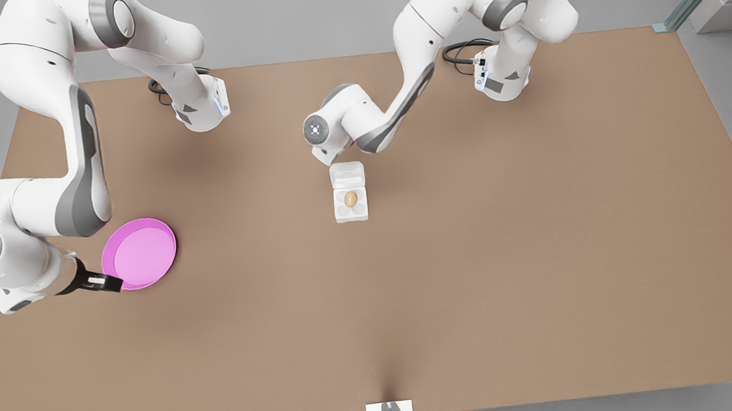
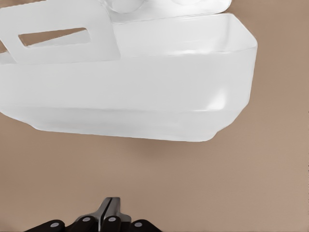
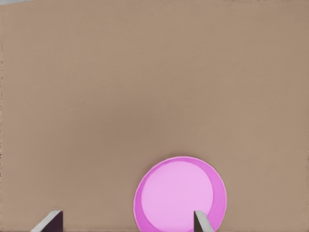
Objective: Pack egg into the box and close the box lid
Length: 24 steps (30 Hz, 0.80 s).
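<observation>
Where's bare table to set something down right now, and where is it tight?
Bare table spans the front view's right of the box and the whole near strip. It is crowded behind the box lid, where the left gripper sits shut, and at the pink dish, beside the open right gripper.

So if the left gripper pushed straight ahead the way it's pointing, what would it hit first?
Most likely the box lid: it sits directly ahead of the left gripper, whose fingers are shut, with bare table between them. How high the gripper rides is hard to judge.
</observation>
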Available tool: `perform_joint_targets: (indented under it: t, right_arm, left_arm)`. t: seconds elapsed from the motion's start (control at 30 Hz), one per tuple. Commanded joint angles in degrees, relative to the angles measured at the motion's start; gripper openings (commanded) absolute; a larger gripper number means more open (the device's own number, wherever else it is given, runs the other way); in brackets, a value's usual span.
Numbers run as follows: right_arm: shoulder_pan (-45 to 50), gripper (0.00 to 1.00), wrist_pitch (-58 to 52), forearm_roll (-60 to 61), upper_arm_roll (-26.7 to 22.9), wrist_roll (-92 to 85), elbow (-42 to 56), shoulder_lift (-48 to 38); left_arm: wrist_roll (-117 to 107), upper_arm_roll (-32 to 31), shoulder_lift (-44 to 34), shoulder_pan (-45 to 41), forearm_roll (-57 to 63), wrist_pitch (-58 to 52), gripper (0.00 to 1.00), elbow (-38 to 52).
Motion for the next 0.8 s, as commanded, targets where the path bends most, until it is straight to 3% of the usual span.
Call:
perform_joint_targets:
  t: [0.0, 0.77]
  right_arm:
    - [-0.06, 1.00, -0.45, 1.03, 0.00, -9.34, 0.12, -0.10]
    - [-1.90, 1.00, -0.45, 4.11, 0.09, -10.22, 0.39, -0.10]
  left_arm:
    - [-13.37, 0.00, 0.33, 0.13, 1.33, 5.96, 0.21, 0.04]
    - [-12.22, 4.92, -0.64, 0.75, 7.65, 4.73, 0.21, 4.87]
